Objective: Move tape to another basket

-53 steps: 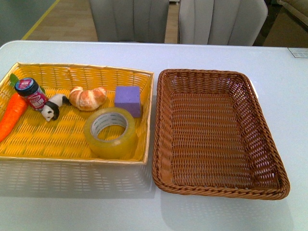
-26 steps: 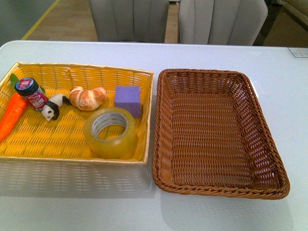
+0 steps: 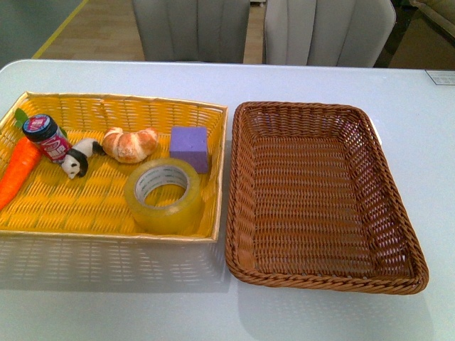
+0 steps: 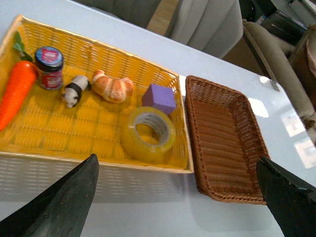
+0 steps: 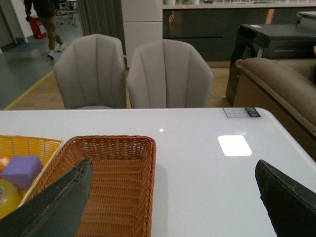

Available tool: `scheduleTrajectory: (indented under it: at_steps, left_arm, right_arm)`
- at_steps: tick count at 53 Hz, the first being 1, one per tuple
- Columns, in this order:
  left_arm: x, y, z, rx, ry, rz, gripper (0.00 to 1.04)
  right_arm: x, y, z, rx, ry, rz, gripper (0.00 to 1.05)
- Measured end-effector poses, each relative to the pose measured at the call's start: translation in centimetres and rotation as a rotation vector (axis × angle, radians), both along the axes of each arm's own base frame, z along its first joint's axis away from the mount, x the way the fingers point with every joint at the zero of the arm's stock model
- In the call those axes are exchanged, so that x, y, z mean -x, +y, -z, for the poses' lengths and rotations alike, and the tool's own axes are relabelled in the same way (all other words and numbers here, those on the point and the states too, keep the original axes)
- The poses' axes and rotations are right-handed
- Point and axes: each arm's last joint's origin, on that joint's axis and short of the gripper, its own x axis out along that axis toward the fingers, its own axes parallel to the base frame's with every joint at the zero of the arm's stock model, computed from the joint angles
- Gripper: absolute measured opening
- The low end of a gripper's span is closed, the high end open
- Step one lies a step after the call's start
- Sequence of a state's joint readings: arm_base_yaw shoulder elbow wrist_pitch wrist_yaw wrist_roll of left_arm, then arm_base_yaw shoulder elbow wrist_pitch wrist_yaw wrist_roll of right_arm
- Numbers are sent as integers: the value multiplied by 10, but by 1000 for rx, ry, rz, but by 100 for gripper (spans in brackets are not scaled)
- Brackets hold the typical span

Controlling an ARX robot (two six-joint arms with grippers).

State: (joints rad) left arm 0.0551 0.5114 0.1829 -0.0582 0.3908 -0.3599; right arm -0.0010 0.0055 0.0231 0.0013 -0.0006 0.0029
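Task unstarted — tape (image 3: 163, 195) lies in the yellow basket (image 3: 106, 235), brown basket (image 3: 320, 283) empty; left claw (image 4: 175, 163) and right claw (image 5: 173, 162) gape, holding nothing.

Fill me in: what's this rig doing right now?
Nothing is being handled yet. The tape lies flat in the yellow basket, next to the purple block. The brown basket beside it holds nothing. Both the left claw and right claw are open, above the table, touching nothing.
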Motion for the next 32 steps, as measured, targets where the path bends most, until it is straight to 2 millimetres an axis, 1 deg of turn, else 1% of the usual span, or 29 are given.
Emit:
scheduleTrajectory:
  at_steps: [2, 8, 10, 13, 14, 18, 20, 23, 32]
  left_arm:
    - [-9, -1, -3, 9, 6, -3, 96]
    - [-44, -6, -9, 14, 5, -4, 96]
    - [-55, -8, -8, 10, 6, -2, 96]
    - [-76, -11, -3, -11, 17, -12, 96]
    - [-80, -11, -2, -17, 20, -14, 96]
    - [-108, -16, 12, -54, 55, -23, 96]
    - [-119, -18, 19, -73, 76, -23, 96]
    - [-137, -23, 37, -106, 129, -13, 96]
    - [-175, -42, 77, -179, 242, 37, 96]
  right_arm:
    - [0, 0, 0, 0, 0, 2, 96]
    - [0, 0, 0, 0, 0, 1, 96]
    - [0, 0, 0, 0, 0, 1, 96]
    - [0, 0, 0, 0, 0, 1, 96]
    - [0, 0, 0, 0, 0, 1, 96]
    - [0, 0, 0, 0, 0, 1, 96]
    - [0, 0, 0, 0, 0, 1, 96]
    - [0, 0, 0, 0, 0, 1, 96]
    - [0, 0, 0, 0, 0, 1, 96]
